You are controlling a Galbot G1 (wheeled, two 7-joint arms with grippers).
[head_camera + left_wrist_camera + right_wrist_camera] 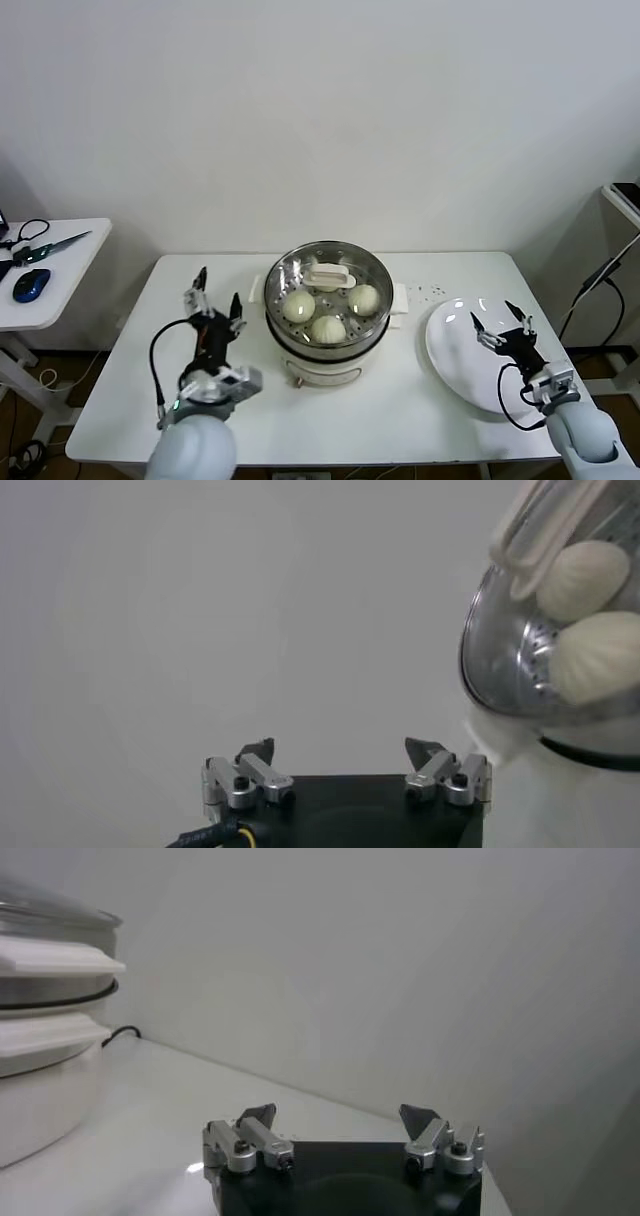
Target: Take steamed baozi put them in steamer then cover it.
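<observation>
The steamer [300, 352] stands mid-table on its white base, and the glass cover [345, 262] with its white handle [328, 274] sits on top of it. Four steamed baozi [298, 306] [364, 298] [328, 328] show through the glass. My left gripper [219, 285] is open and empty, just left of the steamer and apart from it. In the left wrist view the gripper [342, 752] faces the wall, with the covered steamer [510, 670] and two baozi [590, 575] off to one side. My right gripper [492, 312] [340, 1116] is open and empty over the white plate [450, 350].
The bare white plate lies at the table's right end. A small side table [60, 270] on the far left holds a blue mouse [30, 285] and cables. A stand with a hanging cable [600, 275] is at the right edge. The white wall runs close behind the table.
</observation>
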